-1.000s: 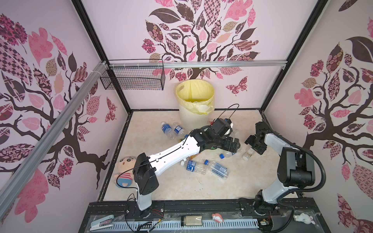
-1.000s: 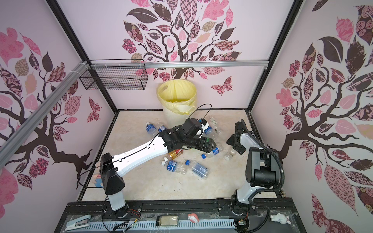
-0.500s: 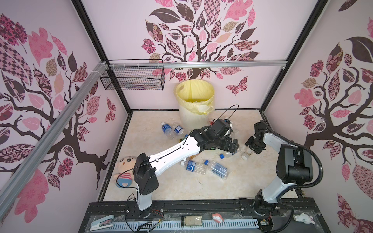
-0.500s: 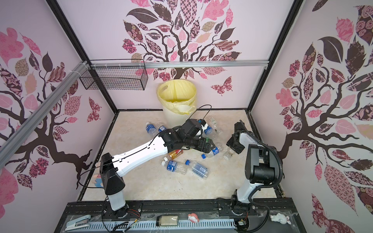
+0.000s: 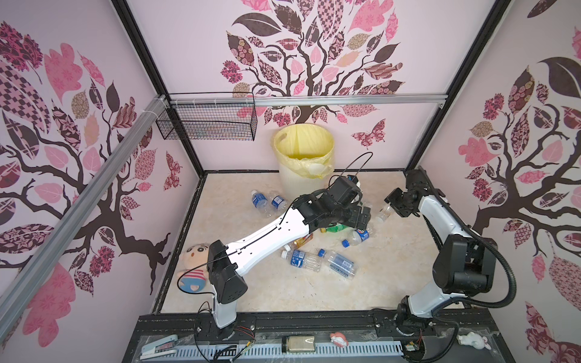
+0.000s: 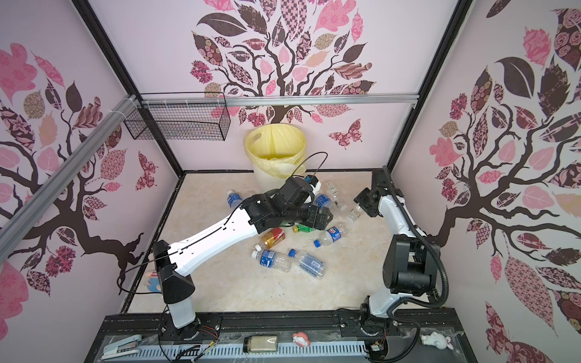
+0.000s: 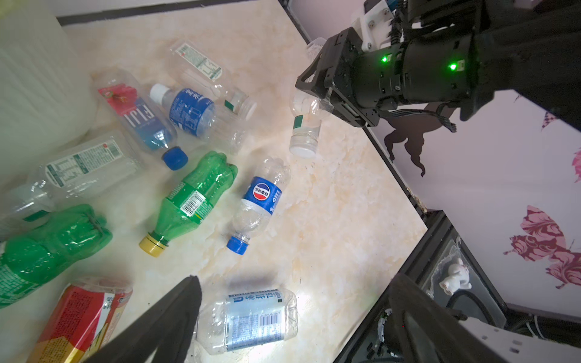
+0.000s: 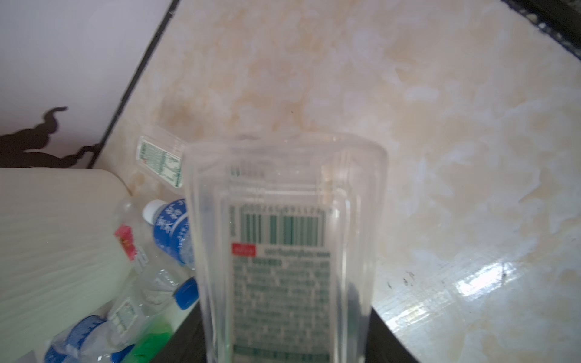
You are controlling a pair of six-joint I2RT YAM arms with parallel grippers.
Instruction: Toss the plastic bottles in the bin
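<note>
My right gripper (image 5: 393, 206) is shut on a clear bottle (image 8: 283, 251) with a green printed label. It holds the bottle by its base, white cap down, off the floor (image 7: 305, 125) near the right wall. My left gripper (image 7: 295, 279) hangs open over the heap of plastic bottles, above a clear blue-labelled one (image 7: 251, 317). Below it lie a green bottle (image 7: 191, 198), a blue-capped cola bottle (image 7: 261, 201) and an amber, red-labelled one (image 7: 81, 317). The cream bin (image 5: 301, 184), lined in yellow, stands at the back wall in both top views (image 6: 273, 176).
A black wire basket (image 5: 207, 121) hangs on the back left wall. A plush doll (image 5: 192, 267) lies by the left arm's base. Two more bottles (image 5: 267, 201) lie left of the bin. The black frame edge (image 7: 393, 163) runs close beside the right gripper.
The right gripper's jaws have shut on the clear bottle and lifted it off the floor, toward the back. The left arm has barely moved and stays open.
</note>
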